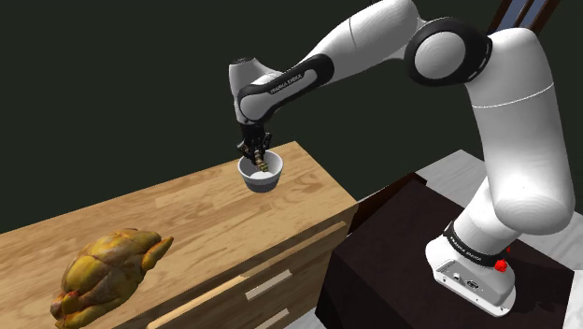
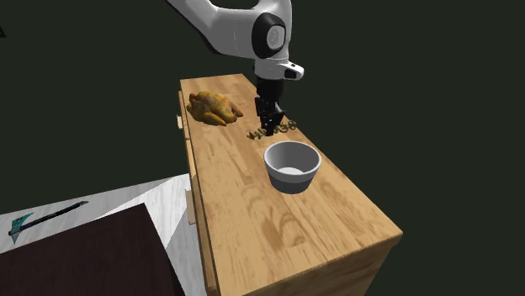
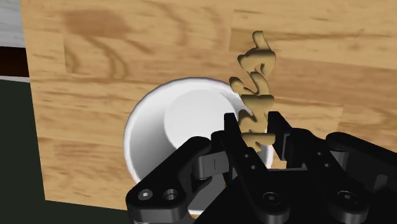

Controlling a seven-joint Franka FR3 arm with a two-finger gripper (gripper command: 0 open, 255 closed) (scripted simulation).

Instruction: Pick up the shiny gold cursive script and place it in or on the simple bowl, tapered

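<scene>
My gripper (image 1: 256, 152) is shut on the gold cursive script (image 1: 263, 164) and holds it in the air just above the white tapered bowl (image 1: 259, 178). In the wrist view the script (image 3: 257, 70) is clasped near its middle between the two black fingers (image 3: 233, 130); it reaches out past the bowl's rim (image 3: 137, 121), over the wood. In the second exterior view the gripper (image 2: 270, 124) and the script (image 2: 282, 128) hang a little beyond the bowl (image 2: 292, 166), on the chicken's side. The bowl has nothing in it.
A roast chicken (image 1: 105, 269) (image 2: 214, 108) lies on the wooden dresser top (image 1: 187, 210), far from the bowl. Drawer fronts with handles (image 1: 266, 285) face the dark stand (image 1: 402, 257). The bowl sits near the top's corner, close to its edges.
</scene>
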